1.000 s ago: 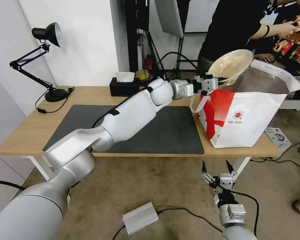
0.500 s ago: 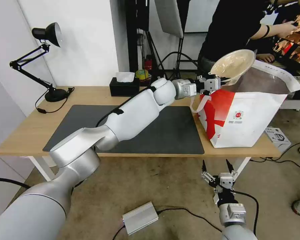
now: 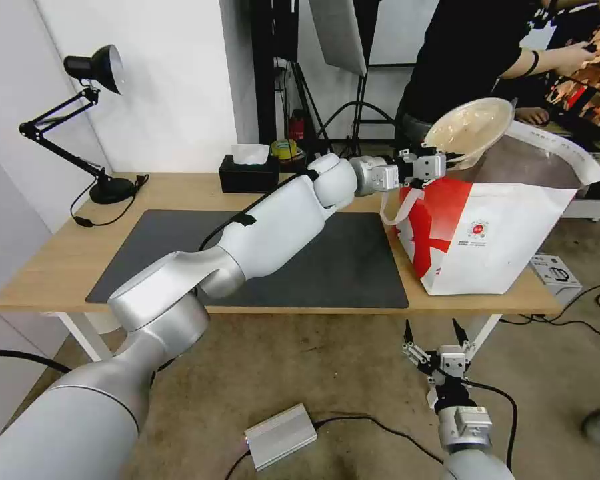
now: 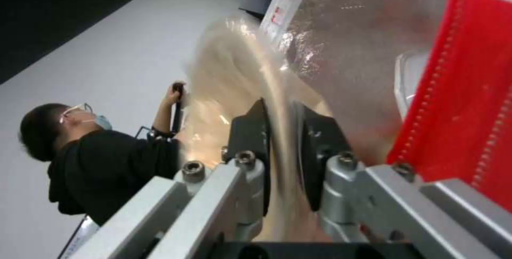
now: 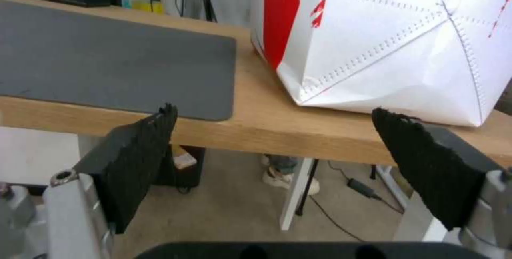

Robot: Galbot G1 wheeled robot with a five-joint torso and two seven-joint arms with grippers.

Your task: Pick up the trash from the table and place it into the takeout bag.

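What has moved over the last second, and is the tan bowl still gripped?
The left gripper has carried the tan pulp bowl slightly further right, over the open mouth of the takeout bag. Its jaws are opening on the bowl's rim, starting to let it go. The bag, the table and the right gripper, parked open below the table edge, are unchanged.

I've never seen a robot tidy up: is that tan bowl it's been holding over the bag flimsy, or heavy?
Probably light: the left gripper has been holding the tan bowl up by its rim alone. It looks thin-walled, so likely slightly bendy. Tilted steeply above the takeout bag, it might slip.
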